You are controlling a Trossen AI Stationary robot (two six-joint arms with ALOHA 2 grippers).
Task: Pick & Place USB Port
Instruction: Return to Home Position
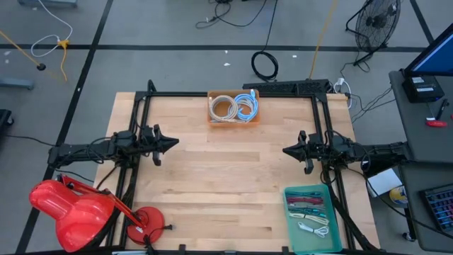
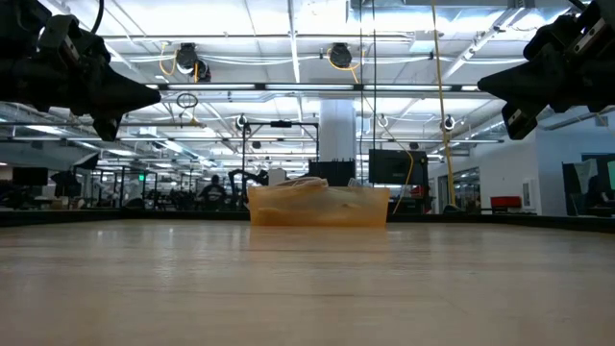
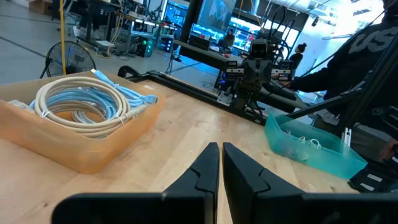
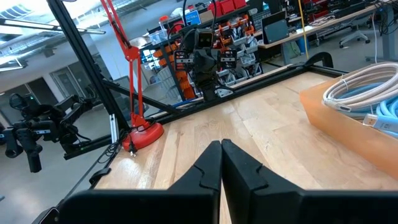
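Observation:
An orange bin (image 1: 233,108) at the table's far middle holds coiled beige and light-blue cables (image 3: 87,106). A teal bin (image 1: 311,218) at the near right corner holds several small cables. My left gripper (image 1: 174,144) hovers shut above the table's left side, pointing toward the right. My right gripper (image 1: 286,151) hovers shut above the right side, pointing toward the left. Both are above the tabletop in the low view, left (image 2: 154,95) and right (image 2: 483,85). Neither touches anything.
A black frame (image 1: 233,93) runs along the table's far edge and sides. A red lamp-like stand (image 1: 78,209) sits by the near left corner. Bare wood (image 1: 226,184) lies between the two grippers. A person shows beyond the table in the left wrist view (image 3: 348,56).

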